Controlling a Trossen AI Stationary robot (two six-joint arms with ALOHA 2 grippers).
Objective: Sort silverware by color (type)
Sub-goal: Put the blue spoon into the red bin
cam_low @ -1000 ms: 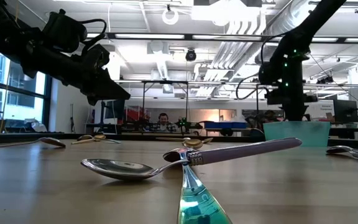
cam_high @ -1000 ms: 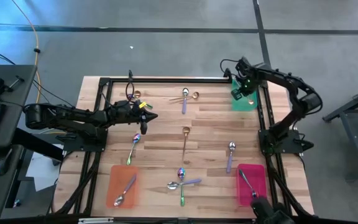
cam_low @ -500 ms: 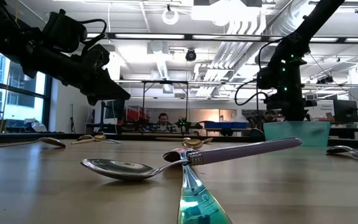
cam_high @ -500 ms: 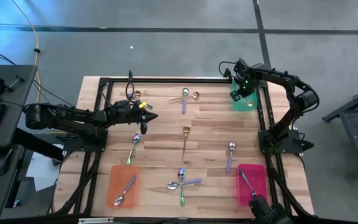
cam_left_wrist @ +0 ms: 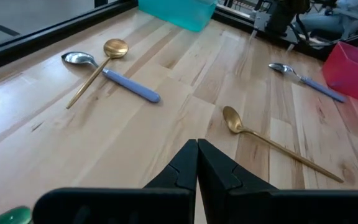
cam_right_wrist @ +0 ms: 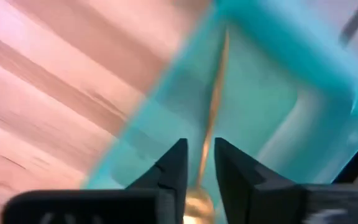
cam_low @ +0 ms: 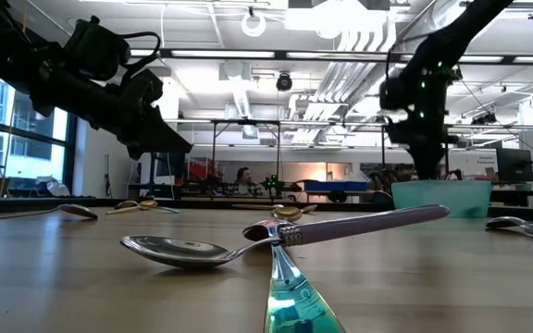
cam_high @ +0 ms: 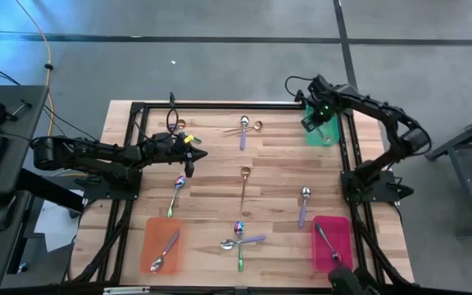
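My right gripper (cam_high: 310, 123) hangs over the green tray (cam_high: 324, 135) at the table's far right, fingers pointing down and slightly open (cam_right_wrist: 200, 149). A gold spoon (cam_right_wrist: 216, 93) lies in that tray, seen through the gap between the fingers. My left gripper (cam_high: 199, 153) waits shut and empty (cam_left_wrist: 197, 144) above the table's left middle. Loose on the wood lie a gold spoon (cam_high: 244, 184), a crossed gold and purple-handled pair (cam_high: 246, 127), a rainbow spoon (cam_high: 176, 192), a purple-handled spoon (cam_high: 304, 205) and a small crossed heap (cam_high: 240, 238).
An orange tray (cam_high: 150, 233) at the near left holds one spoon. A pink tray (cam_high: 338, 225) at the near right holds another. A black frame (cam_high: 220, 105) runs around the tabletop. Bare wood lies between the loose spoons.
My right gripper has risen a little over the green tray and shifted slightly toward the table's left. The left arm has kept still.
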